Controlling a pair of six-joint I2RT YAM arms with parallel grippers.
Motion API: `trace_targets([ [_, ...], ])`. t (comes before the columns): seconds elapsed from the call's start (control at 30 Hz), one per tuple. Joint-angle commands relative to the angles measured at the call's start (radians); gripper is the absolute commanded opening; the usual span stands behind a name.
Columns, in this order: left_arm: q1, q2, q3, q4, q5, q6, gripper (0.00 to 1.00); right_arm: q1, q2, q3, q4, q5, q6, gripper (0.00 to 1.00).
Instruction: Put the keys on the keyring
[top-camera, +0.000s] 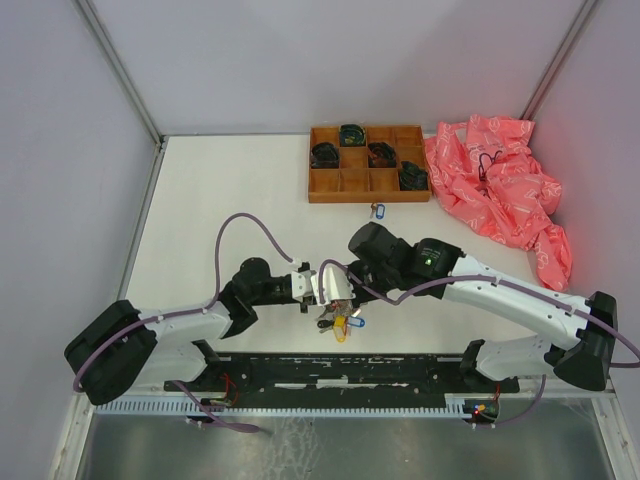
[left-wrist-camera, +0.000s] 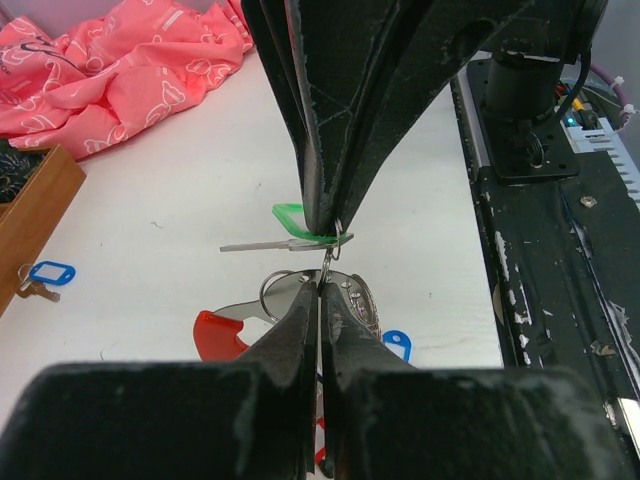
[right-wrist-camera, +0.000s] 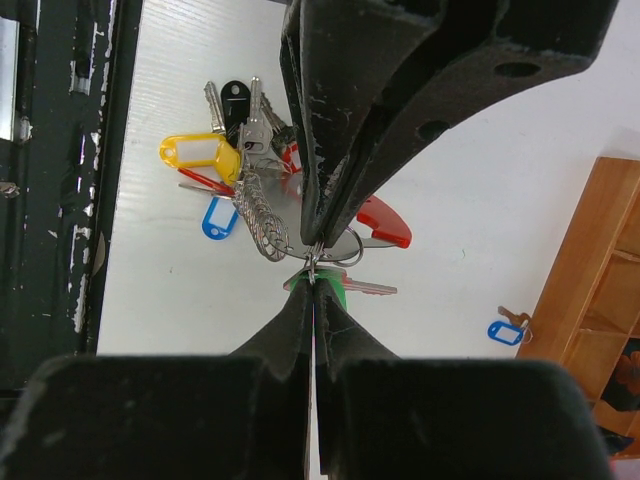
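My two grippers meet tip to tip above the table's near middle. The left gripper (top-camera: 338, 298) (left-wrist-camera: 321, 287) is shut on the thin silvery keyring (left-wrist-camera: 272, 290) (right-wrist-camera: 357, 250). A curved red strap (left-wrist-camera: 218, 331) (right-wrist-camera: 386, 223) and yellow (right-wrist-camera: 198, 152), black (right-wrist-camera: 235, 99) and blue (right-wrist-camera: 217, 217) tagged keys hang from it above the table. The right gripper (top-camera: 350, 292) (right-wrist-camera: 313, 281) is shut on the small ring of a green-tagged key (left-wrist-camera: 289, 215) (right-wrist-camera: 338, 288), held right against the keyring. Another blue-tagged key (top-camera: 377, 211) (right-wrist-camera: 505, 331) lies loose near the tray.
A brown wooden compartment tray (top-camera: 365, 197) with dark coiled items stands at the back. A crumpled pink cloth (top-camera: 500, 190) lies at the back right. The black base plate (top-camera: 340, 370) runs along the near edge, just in front of the bunch.
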Motion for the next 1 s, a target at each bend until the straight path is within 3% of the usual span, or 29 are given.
trace_targets([
  [0.0,-0.006,-0.014,0.030,0.039,0.016,0.019,0.03,0.008,-0.009,0.028,0.018,0.003,0.013,0.01],
  [0.27,-0.006,-0.038,-0.038,0.201,-0.135,-0.105,0.03,0.006,-0.042,-0.044,0.073,0.062,0.031,0.01],
  [0.5,-0.006,-0.044,-0.079,0.319,-0.184,-0.218,0.03,0.007,-0.066,-0.101,0.144,0.071,0.061,0.01],
  [0.97,-0.007,-0.013,-0.108,0.389,-0.280,-0.269,0.03,0.007,-0.074,-0.129,0.215,0.034,0.090,0.01],
])
